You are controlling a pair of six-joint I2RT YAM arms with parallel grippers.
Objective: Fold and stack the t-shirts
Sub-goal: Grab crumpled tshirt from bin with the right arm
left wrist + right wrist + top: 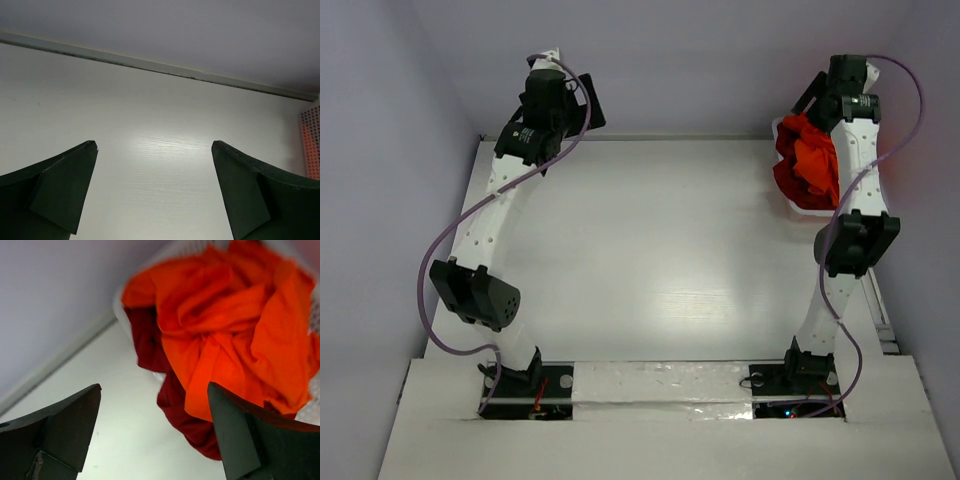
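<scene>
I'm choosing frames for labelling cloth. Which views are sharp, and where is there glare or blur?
Top external: sharp, with a soft glare patch on the table and the orange-red t-shirt oversaturated. Left wrist: crisp, with a mild sheen on the table. Right wrist: cloth folds softly blurred, the basket rim smeared at the top.

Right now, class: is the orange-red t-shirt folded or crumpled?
Crumpled. The orange-red t-shirt lies bunched in loose creases over a dark crimson shirt.
</scene>
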